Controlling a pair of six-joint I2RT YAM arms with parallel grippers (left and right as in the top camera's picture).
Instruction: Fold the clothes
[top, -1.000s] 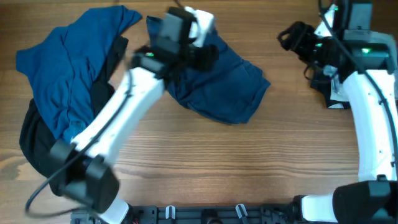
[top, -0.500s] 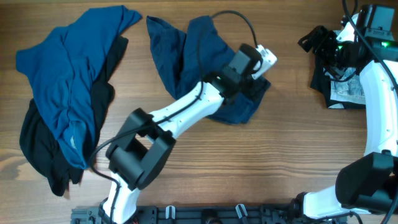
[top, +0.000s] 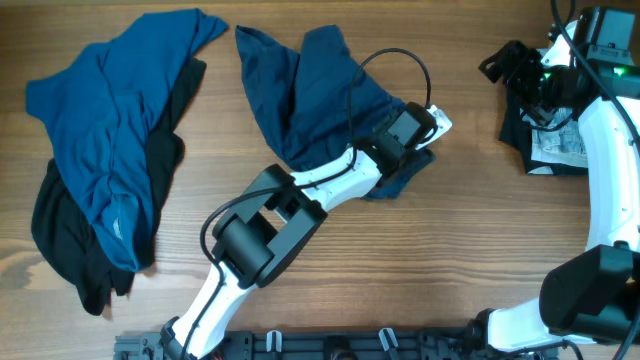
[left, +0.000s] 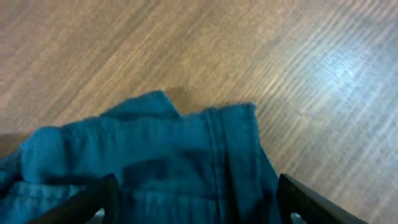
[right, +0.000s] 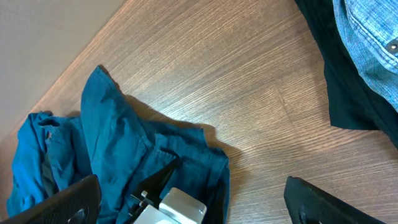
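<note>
My left gripper (left: 196, 183) is released. In its wrist view the two fingers stand wide apart with the dark navy shorts (top: 330, 90) lying below and between them, nothing pinched. From overhead that gripper sits low over the right-hand edge of the shorts, near the middle of the table (top: 450, 260). The shorts spread from there toward the far edge, rumpled. A seamed hem corner shows in the wrist view against bare wood.

My right gripper (right: 191, 181) is spread wide too and grasps nothing. It hangs at the far right of the table beside a small heap: a black garment (right: 336, 81) with light-wash jeans (right: 373, 56) lying on it. A metal rivet or button shows on the jeans, but I cannot read anything on it. From overhead there is a pale patch on that heap, too small to read.

On the left of the table a brighter blue shirt (top: 110, 110) lies over a black cloth (top: 60, 240), with one shirt corner near the shorts' upper edge.
</note>
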